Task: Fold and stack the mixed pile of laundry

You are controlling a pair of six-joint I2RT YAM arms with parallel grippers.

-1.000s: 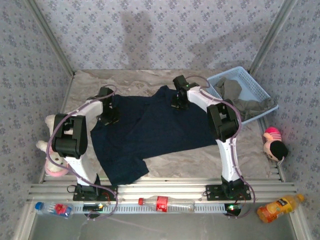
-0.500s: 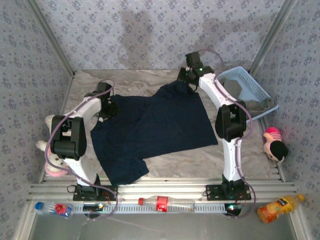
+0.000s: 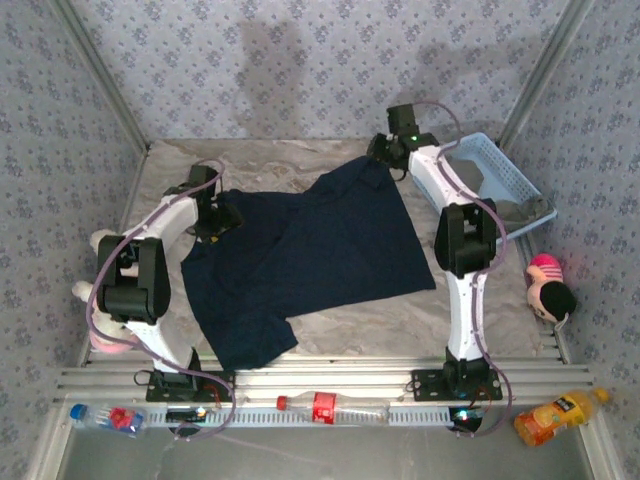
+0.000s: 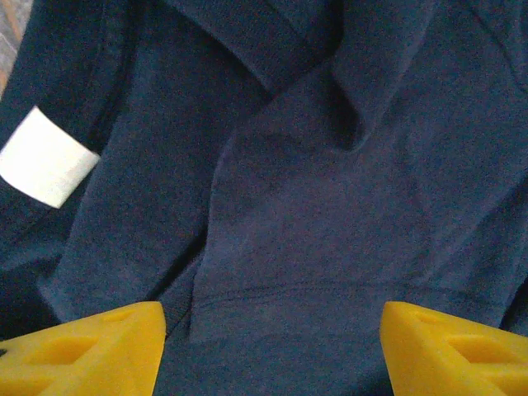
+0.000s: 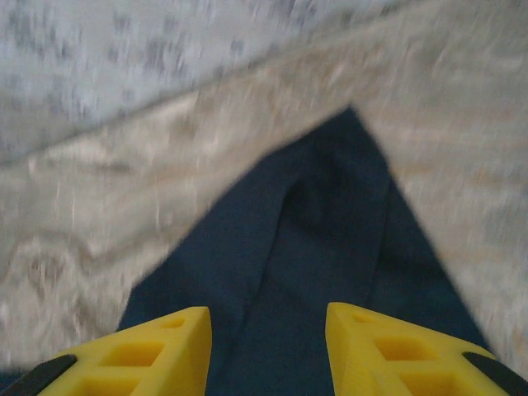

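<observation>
The marbled surface (image 3: pixel 400 320) is seen across the middle of the top view. Most of its centre is covered by the dark navy T-shirt (image 3: pixel 320 255), which is spread flat with one sleeve reaching toward the lower left. In the upper right of the frame a light blue basket (image 3: pixel 522 175) is set at the surface's edge, and the grey-olive garment (image 3: pixel 512 210) is heaped inside it. The left tool (image 3: pixel 213 218) is held over the shirt's upper left edge. In the left wrist view its yellow fingertips (image 4: pixel 91 346) are spread wide at the bottom corners with nothing gripped, and folded navy cloth with a white label (image 4: pixel 45 157) is seen beneath. The right tool (image 3: pixel 388 152) is placed at the shirt's top corner, near the basket. In the blurred right wrist view its fingertips (image 5: pixel 140 351) are parted with nothing clamped, and the shirt's pointed corner is seen lying on the surface beyond them.
</observation>
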